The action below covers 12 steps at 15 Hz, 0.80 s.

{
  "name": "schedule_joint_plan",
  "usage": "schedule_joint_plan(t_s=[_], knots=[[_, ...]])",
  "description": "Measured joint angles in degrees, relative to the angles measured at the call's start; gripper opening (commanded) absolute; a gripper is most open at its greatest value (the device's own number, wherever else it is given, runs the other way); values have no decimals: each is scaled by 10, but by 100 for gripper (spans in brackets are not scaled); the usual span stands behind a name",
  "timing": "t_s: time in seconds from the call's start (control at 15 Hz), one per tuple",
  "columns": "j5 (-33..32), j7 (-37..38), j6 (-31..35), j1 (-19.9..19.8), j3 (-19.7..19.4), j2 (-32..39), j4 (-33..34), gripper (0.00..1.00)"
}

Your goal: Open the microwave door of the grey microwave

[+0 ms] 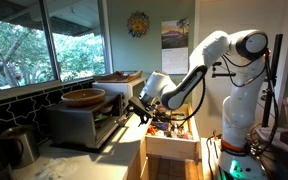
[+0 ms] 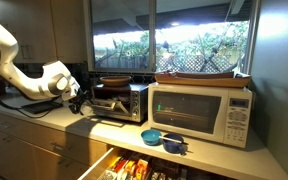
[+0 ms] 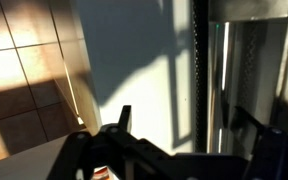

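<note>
Pincer [image 2: 82, 104] beside lowered microwave door [image 2: 110, 122] edge.

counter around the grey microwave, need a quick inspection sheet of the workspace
surface: kitchen counter, pale and partly sunlit; the drawer below it stands open, packed with packets
job's things: grey microwave under the window; microwave door appears swung down, open
clutter: wooden bowl on the grey microwave; white microwave with a wooden tray on top; blue bowls in front of it
grippers: gripper close beside the grey microwave's front; fully open
cables: black cables along the white robot arm
surroundings: window with trees outside; sun ornament on the wall
</note>
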Motion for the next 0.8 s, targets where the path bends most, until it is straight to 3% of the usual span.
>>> schedule_joint_plan(t_s=[0.8], knots=[[142, 9, 11, 75, 0, -8, -41, 100]])
